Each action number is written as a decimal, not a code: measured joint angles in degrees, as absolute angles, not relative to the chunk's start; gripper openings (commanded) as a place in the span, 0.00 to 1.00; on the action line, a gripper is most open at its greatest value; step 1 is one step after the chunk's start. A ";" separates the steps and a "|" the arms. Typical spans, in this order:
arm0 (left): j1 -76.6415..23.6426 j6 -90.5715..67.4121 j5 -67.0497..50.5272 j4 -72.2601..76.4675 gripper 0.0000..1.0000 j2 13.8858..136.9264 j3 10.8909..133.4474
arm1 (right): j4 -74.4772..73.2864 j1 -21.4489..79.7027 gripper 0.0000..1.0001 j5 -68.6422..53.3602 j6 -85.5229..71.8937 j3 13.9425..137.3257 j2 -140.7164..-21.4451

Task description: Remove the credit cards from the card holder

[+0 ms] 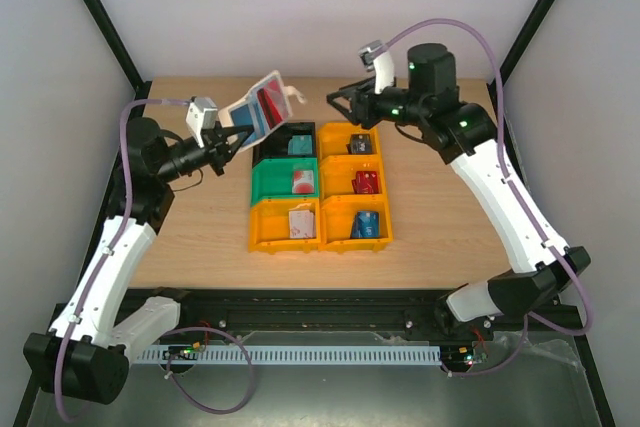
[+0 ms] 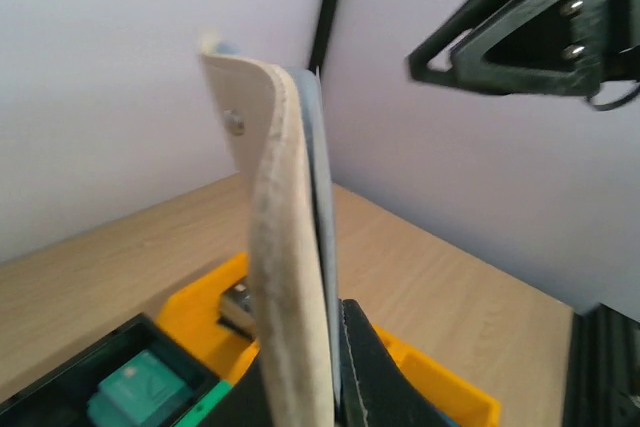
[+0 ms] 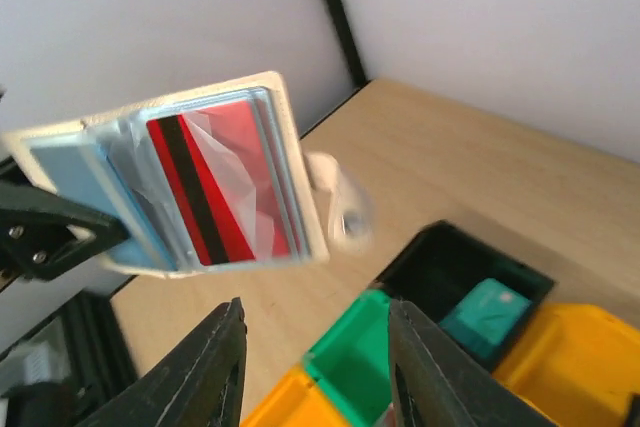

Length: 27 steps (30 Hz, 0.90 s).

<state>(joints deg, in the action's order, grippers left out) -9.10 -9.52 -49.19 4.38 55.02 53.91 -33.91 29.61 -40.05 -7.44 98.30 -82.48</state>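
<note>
The left gripper is clamped on one end of the card holder and carries it in the air, clear of the table. The holder's long axis runs out from the jaws, at an angle to the line of the fingers. Its free end, with a pale strap hanging off it, is the part farthest from that gripper. The open face is turned toward the right gripper, which hangs just beyond the free end and apart from it, so the two do not touch.

The left wrist view shows only the holder's edge: a tan rim with a snap stud and a thin blue layer behind it. The holder stands up out of the jaws, with one dark finger pressed against its flank, and the cards are hidden from there. The right wrist view gives the face instead — a red card under a clear pocket, its black stripe running across the holder's length. Paler blue layers lie nearer the left gripper's end.

The right gripper's fingers are partly open with nothing between them — the holder sits ahead of and above their tips. Below and ahead of them lie a green bin and a black bin holding a teal card.
</note>
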 measured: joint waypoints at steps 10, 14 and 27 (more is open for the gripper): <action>-11.35 -14.76 -51.24 8.71 0.02 54.11 51.42 | -20.82 37.32 0.21 -53.98 -14.63 96.20 -82.94; -11.70 -18.28 -56.16 14.68 0.02 53.54 51.35 | -17.12 38.94 0.20 -58.19 -16.14 94.19 -84.14; -14.94 -22.37 -60.80 22.02 0.02 53.95 51.35 | -9.85 39.16 0.12 -64.71 -20.67 92.66 -85.52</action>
